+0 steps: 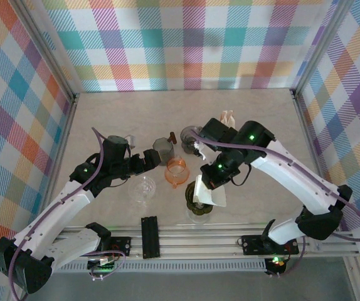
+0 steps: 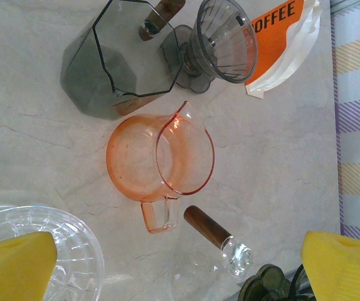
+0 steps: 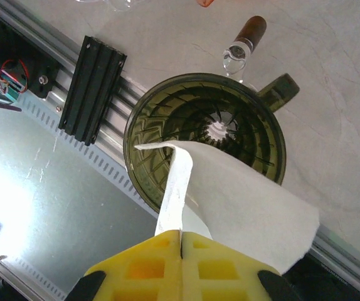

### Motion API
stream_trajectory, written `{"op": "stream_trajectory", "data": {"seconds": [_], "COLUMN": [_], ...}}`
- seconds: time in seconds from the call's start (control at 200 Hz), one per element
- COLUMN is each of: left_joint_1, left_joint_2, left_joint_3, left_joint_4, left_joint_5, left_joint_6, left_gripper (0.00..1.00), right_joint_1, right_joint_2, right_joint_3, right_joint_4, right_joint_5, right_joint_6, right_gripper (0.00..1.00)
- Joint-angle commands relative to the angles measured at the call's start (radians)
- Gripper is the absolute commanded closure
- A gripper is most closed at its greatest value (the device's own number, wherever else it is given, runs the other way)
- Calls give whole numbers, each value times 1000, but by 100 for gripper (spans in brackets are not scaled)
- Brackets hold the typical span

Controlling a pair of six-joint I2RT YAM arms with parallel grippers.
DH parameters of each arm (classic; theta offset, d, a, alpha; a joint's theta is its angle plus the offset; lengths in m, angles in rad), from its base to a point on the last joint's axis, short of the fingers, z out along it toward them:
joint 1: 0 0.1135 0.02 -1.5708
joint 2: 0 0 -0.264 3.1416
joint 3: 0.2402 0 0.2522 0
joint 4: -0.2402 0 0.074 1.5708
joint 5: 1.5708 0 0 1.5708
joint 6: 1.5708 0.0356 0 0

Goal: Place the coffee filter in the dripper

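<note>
My left arm (image 1: 64, 210) and right arm (image 1: 296, 175) are white shells jointed with black housings — small green lights (image 1: 251, 135) glow on them. A purple cable (image 1: 227, 145) trails along each. My right pincer (image 3: 181, 241) has bright yellow fingers (image 3: 217, 263) with moulded square recesses.

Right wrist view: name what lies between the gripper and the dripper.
The right wrist view shows the white coffee filter there, pinched by the right gripper, overhanging the green dripper.

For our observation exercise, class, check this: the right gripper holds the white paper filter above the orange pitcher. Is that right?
No. The right gripper holds the white paper filter above the dark green dripper, not the orange pitcher, as the right wrist view shows.
</note>
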Motion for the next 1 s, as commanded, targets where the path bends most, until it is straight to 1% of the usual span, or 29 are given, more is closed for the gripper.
{"op": "stream_trajectory", "data": {"seconds": [0.0,0.265,0.445,0.645,0.785,0.895,0.995], "left_joint_1": [-9,-9,-9,-9,-9,-12,-24], "left_joint_2": [-2,-5,-6,-4,-5,-4,-5], "left_joint_3": [18,10,2,2,3,5,17], "left_joint_4": [-9,0,12,15,15,22,17], "left_joint_5": [24,35,45,53,53,69,73], "left_joint_6": [24,20,9,4,2,0,-1], "left_gripper": [0,0,0,0,0,0,0], "right_joint_1": [14,36,42,42,44,43,43], "right_joint_2": [17,38,32,21,10,-3,-25], "right_joint_3": [3,-86,-177,-227,-252,-275,-277], "right_joint_4": [27,129,194,236,253,269,282], "right_joint_5": [-22,-17,-10,-8,-1,1,-1], "right_joint_6": [-19,-22,-14,-9,-5,3,8], "right_gripper": [100,100,100,93,91,87,81]}}
